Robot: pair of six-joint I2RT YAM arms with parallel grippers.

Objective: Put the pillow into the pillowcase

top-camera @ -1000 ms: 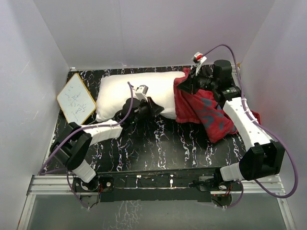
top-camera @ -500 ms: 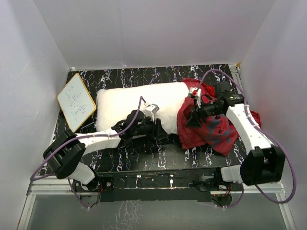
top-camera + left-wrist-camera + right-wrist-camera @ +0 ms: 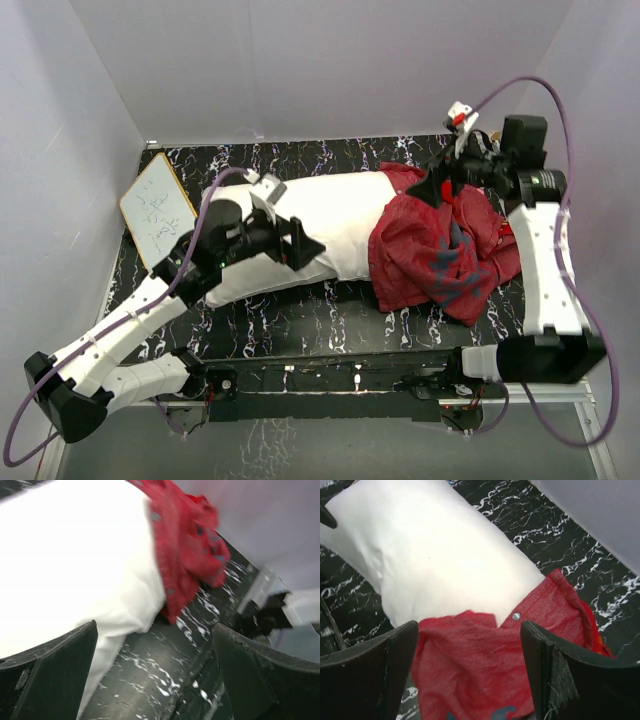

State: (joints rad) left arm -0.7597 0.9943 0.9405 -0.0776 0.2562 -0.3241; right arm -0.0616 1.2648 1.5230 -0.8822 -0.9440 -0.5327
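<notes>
The white pillow (image 3: 300,225) lies across the middle of the black marbled table, and its right end is tucked under the mouth of the red pillowcase (image 3: 440,250). My left gripper (image 3: 303,243) hovers open over the pillow's near edge. In the left wrist view that gripper (image 3: 155,675) has only table and a pillow (image 3: 75,555) corner between its fingers, with the pillowcase (image 3: 185,545) beyond. My right gripper (image 3: 432,188) is raised at the far right, open. In the right wrist view it (image 3: 470,680) stands above the pillowcase (image 3: 485,670) hem, which overlaps the pillow (image 3: 435,555).
A small wood-framed whiteboard (image 3: 158,210) leans at the far left of the table. White walls enclose the table on three sides. A metal snap (image 3: 516,616) shows on the pillowcase hem. The arms' bases and a rail (image 3: 330,375) line the near edge.
Both grippers went from shut to open. The right gripper let go of the pillowcase and rose back to the far right. The left arm drew back and up, leaving the pillow.
</notes>
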